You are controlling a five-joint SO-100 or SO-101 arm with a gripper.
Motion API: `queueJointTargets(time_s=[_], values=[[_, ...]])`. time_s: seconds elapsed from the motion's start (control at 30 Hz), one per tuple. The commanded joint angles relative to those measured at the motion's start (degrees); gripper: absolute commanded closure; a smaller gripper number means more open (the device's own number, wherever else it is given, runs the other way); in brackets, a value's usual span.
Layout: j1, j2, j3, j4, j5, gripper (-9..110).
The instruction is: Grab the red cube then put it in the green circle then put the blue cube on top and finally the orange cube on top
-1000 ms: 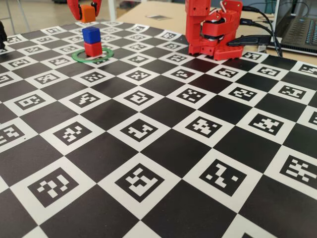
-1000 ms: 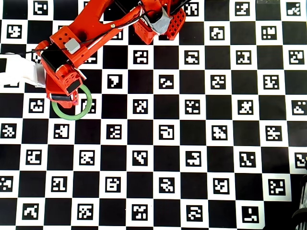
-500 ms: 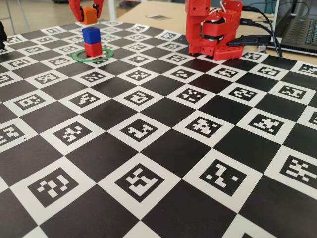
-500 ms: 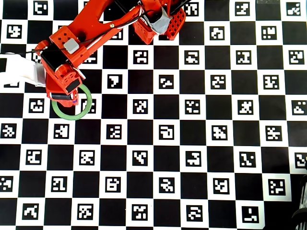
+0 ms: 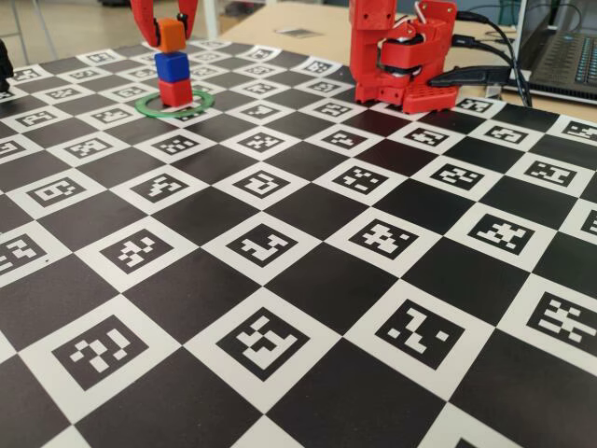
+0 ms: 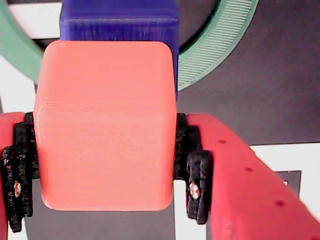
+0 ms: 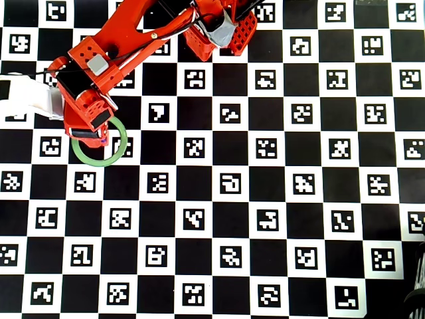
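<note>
Clamped by its flat side faces in the gripper (image 6: 105,165), the orange cube (image 6: 105,125), judged rigid and light, is held over the blue cube (image 5: 172,64)

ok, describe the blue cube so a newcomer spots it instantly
On the checkerboard mat, find the green circle at far left in the fixed view. The blue cube is mid-stack there, above the red cube, under the gripper-held orange cube.

Orange cube (image 5: 170,35), blue cube (image 5: 172,65), red cube (image 5: 175,91), green circle (image 5: 203,102).

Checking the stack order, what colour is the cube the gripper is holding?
Orange cube, clearest in the wrist view.
</note>
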Motion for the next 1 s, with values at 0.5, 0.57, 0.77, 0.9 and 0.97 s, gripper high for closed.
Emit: queueJointTargets(time_s=[0.5,0.57,0.77,0.9,0.97], values=[[1.67,6.06,-0.18,-1.67,-1.49,99],[1.58,6.06,-0.09,-1.76,-1.41,99],[1.23,6.06,0.09,-1.76,-1.23,99],[0.97,6.06,0.26,-1.93,-1.05,99],[0.97,6.06,0.35,-2.02,-1.05,99]])
